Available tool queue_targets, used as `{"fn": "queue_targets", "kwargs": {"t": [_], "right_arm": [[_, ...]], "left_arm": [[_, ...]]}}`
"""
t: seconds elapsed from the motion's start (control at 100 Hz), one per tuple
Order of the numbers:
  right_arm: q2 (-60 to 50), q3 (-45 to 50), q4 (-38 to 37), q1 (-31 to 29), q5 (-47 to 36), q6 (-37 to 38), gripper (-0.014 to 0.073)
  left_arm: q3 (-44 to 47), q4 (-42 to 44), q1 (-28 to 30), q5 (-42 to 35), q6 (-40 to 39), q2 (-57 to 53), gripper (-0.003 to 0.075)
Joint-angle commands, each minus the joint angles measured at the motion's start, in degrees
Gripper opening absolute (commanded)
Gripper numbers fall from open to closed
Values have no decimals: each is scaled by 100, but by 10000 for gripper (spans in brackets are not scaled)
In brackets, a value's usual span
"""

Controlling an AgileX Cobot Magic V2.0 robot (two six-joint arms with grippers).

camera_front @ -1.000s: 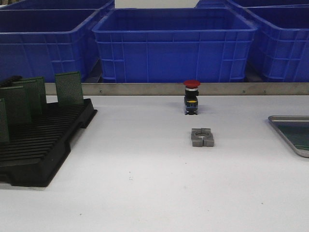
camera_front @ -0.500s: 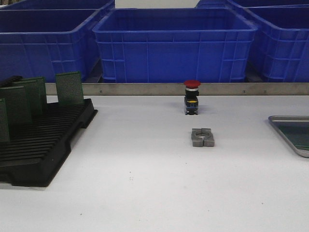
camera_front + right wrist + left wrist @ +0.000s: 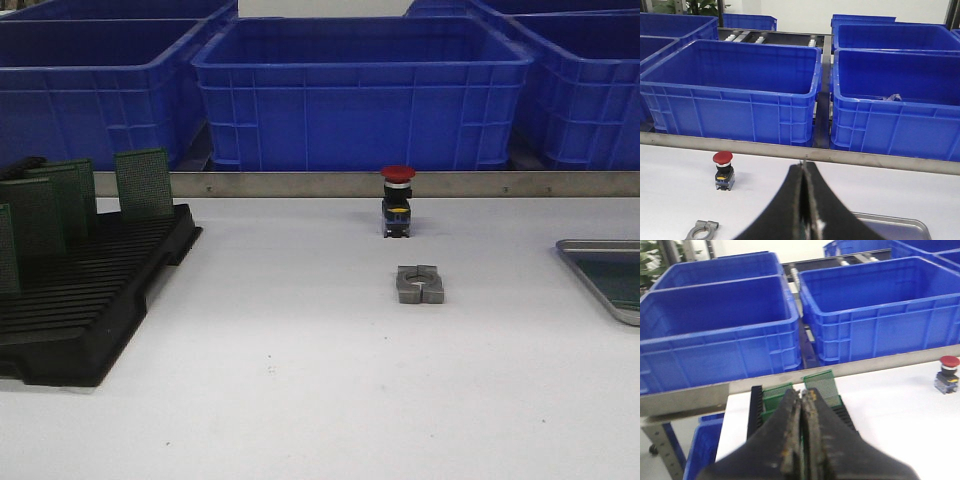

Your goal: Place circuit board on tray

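Several green circuit boards (image 3: 145, 183) stand upright in a black slotted rack (image 3: 90, 300) at the left. The silver-grey tray (image 3: 590, 246) lies at the right edge, partly cut off, with a dark green surface inside it. Neither gripper shows in the front view. In the left wrist view my left gripper (image 3: 802, 392) is shut, above the rack (image 3: 756, 410), and boards (image 3: 820, 382) stand just beyond its tips. In the right wrist view my right gripper (image 3: 803, 165) is shut, with the tray's rim (image 3: 890, 220) beside it.
A red-capped push button (image 3: 397, 200) stands mid-table at the back, with a grey metal clamp (image 3: 419, 284) in front of it. Large blue bins (image 3: 360, 90) line up behind a metal rail (image 3: 300, 184) at the table's far edge.
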Motion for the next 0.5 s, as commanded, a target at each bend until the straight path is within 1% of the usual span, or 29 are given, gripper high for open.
{"fn": "queue_targets", "kwargs": {"t": [0.0,0.11,0.27,0.49], "right_arm": [[24,-151,138,5,-233,-41,-69],[24,-151,138,5,-233,-41,-69],[24,-151,138,5,-233,-41,-69],[24,-151,138,5,-233,-41,-69]], "left_arm": [[189,127,246,-471,-382,-339,-18],[641,127,463,-471,-416,-850,-18],[1237,127,628,-471,-579,-1566,-18],[1861,127,694,-511,-604,-2337,-18]]}}
